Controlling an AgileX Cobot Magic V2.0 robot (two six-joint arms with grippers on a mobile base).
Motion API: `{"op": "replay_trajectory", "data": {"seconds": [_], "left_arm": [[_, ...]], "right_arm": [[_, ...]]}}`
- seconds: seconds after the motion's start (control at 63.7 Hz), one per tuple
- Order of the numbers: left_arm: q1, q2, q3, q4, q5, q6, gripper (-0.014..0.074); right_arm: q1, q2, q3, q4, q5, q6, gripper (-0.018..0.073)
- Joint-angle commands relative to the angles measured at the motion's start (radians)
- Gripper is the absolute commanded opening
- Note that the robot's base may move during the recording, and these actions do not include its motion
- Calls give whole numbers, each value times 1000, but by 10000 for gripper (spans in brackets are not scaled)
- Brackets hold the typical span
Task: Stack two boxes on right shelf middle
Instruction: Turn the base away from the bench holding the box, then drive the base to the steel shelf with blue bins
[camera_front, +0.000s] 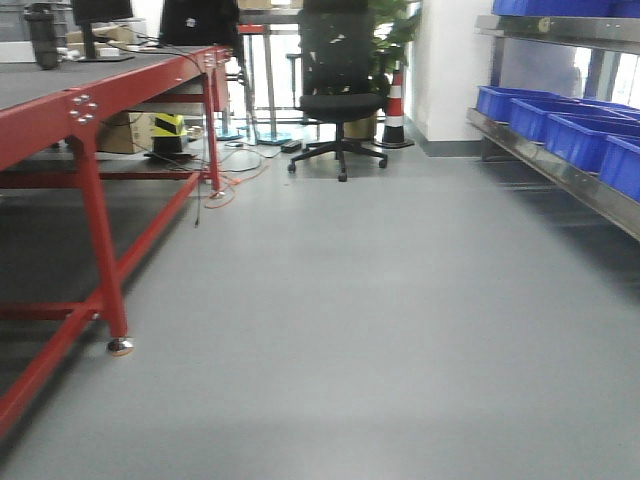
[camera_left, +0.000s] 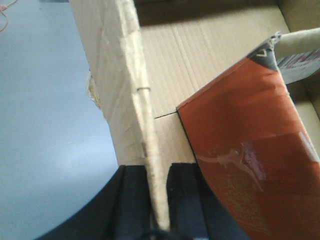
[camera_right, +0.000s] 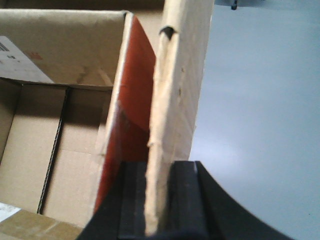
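Note:
My left gripper (camera_left: 157, 172) is shut on the upright side wall (camera_left: 120, 75) of an open brown cardboard box, and the wall's edge runs between the black fingers. My right gripper (camera_right: 160, 170) is shut on another upright cardboard wall (camera_right: 182, 75). A red-printed cardboard panel (camera_left: 250, 150) with clear tape leans inside the box, and the same red panel (camera_right: 135, 85) lies close against the held wall in the right wrist view. I cannot tell whether it belongs to a second box. The steel shelf (camera_front: 560, 172) runs along the right in the front view. Neither boxes nor grippers show there.
Blue plastic bins (camera_front: 560, 120) fill the shelf's lower level, with an upper rail (camera_front: 560, 28) above. A red-framed table (camera_front: 90, 150) lines the left. A black office chair (camera_front: 340, 100) and a striped cone (camera_front: 395, 105) stand at the back. Grey floor (camera_front: 350, 300) lies between.

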Motion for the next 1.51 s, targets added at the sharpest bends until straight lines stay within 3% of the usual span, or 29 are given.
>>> {"op": "replay_trajectory", "data": {"seconds": [0.0, 0.816, 1.491], "left_arm": [[-2, -13, -9, 1, -53, 15, -111], [-2, -13, -9, 1, -53, 15, -111], [-2, -13, -9, 1, -144, 15, -111]], "right_arm": [[-7, -13, -13, -10, -51, -10, -153], [-7, -13, -13, -10, -51, -10, -153], [-7, -13, -13, -10, -51, -10, -153]]}}
